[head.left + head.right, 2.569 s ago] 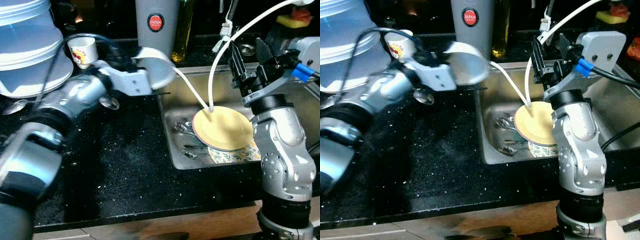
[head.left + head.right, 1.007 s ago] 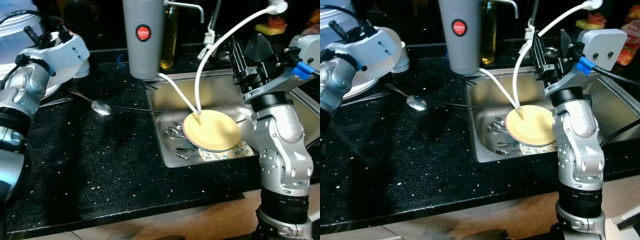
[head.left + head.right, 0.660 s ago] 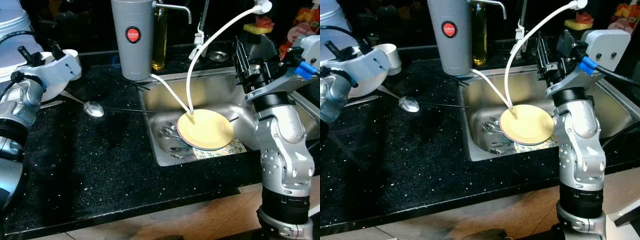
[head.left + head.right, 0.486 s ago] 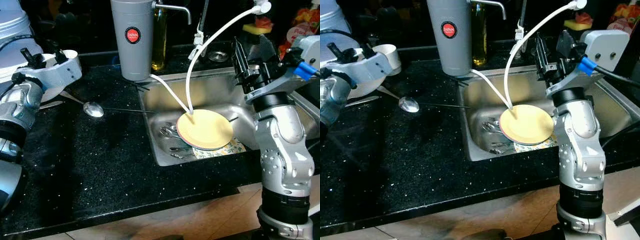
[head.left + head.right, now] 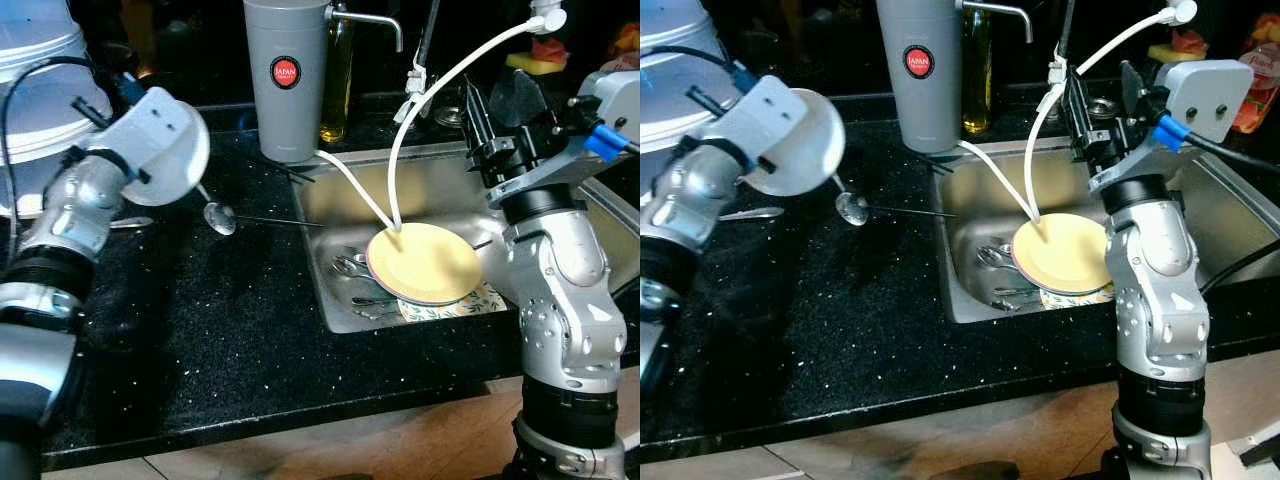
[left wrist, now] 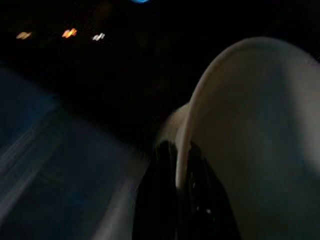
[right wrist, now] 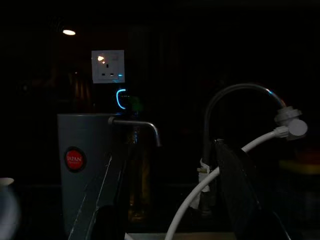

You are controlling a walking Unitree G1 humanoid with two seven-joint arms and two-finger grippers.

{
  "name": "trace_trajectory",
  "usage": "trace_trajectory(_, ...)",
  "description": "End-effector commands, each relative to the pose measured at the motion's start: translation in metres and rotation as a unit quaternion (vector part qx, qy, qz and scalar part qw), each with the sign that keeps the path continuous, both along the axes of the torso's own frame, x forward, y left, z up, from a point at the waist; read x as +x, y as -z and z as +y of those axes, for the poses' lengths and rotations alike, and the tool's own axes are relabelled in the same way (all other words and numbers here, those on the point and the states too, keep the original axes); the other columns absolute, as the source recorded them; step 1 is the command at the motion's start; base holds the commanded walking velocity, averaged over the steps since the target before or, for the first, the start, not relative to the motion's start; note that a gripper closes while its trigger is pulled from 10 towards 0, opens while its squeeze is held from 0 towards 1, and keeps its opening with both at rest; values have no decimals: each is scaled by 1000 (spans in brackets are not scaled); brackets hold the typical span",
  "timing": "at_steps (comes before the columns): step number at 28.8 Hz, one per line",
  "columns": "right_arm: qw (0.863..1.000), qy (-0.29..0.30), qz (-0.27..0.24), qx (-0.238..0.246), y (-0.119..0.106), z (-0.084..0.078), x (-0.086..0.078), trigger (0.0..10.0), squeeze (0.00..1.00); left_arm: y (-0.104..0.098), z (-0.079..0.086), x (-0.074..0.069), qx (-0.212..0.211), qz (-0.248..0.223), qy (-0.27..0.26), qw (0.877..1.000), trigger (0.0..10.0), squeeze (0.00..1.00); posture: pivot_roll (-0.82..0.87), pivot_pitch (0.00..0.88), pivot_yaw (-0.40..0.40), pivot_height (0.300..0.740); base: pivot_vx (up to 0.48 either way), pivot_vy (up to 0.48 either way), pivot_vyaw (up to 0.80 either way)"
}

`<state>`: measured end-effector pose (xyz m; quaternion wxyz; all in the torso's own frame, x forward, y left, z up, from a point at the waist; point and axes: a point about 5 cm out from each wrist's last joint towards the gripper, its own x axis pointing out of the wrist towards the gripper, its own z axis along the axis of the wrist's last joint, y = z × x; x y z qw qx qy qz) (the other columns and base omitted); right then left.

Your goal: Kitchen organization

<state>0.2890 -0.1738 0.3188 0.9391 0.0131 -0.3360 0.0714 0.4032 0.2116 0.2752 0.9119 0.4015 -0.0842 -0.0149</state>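
Left eye view: left claw (image 6: 176,172) grips one white bowl (image 5: 168,150).

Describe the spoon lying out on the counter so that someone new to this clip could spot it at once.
Start at the steel sink set in the black counter. Just off its left rim, in front of the tall grey canister, lies the ladle-like spoon. Unlike the cutlery piled in the sink, it lies out on the stone, round bowl up.

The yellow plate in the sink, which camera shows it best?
The left eye view shows it best: the yellow plate lies whole in the sink, resting on cutlery, with the white hose ending on it. The right eye view has the right arm covering the plate's edge. The wrist views look elsewhere.
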Motion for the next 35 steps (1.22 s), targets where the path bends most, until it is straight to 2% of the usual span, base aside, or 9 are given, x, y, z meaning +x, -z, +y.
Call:
trace_trajectory(1,1000,-2,-1,0,0,0,0,10000,0,26,-23,0,-24,66,48,996,10000,0,2,42,15,740,0,0,0)
trace_trajectory(5,1000,-2,-2,-1,0,-1,0,10000,0,27,-47,-2,-58,79,92,991,10000,0,1,35,12,740,0,0,0)
trace_trajectory(7,1000,-3,-4,-3,-1,0,1,10000,0,31,-75,-6,-94,95,140,981,10000,0,-4,28,13,740,0,0,0)
trace_trajectory(12,1000,-4,-6,-6,-3,0,2,10000,0,31,-121,-13,-160,120,209,957,10000,0,-10,17,6,740,0,0,0)
trace_trajectory(16,1000,-4,-8,-9,-4,0,2,10000,0,17,-142,-18,-200,108,244,943,10000,0,-20,13,6,740,0,0,0)
trace_trajectory(21,1000,-3,-9,-10,-5,-1,2,10000,0,-12,-115,-12,-153,8,189,970,10000,0,-17,15,5,740,0,0,0)
trace_trajectory(28,1000,-5,-8,-8,-4,0,2,10000,0,-43,-75,-14,-119,-76,126,982,10000,0,-4,22,0,740,0,0,0)
trace_trajectory(31,1000,-7,-8,-7,-4,1,3,10000,0,-45,-51,-16,-42,-83,96,991,10000,0,-4,22,0,740,0,0,0)
trace_trajectory(35,1000,-7,-8,-7,-3,1,3,10000,0,-43,-31,-14,-15,-76,54,995,10000,0,2,27,5,740,0,0,0)
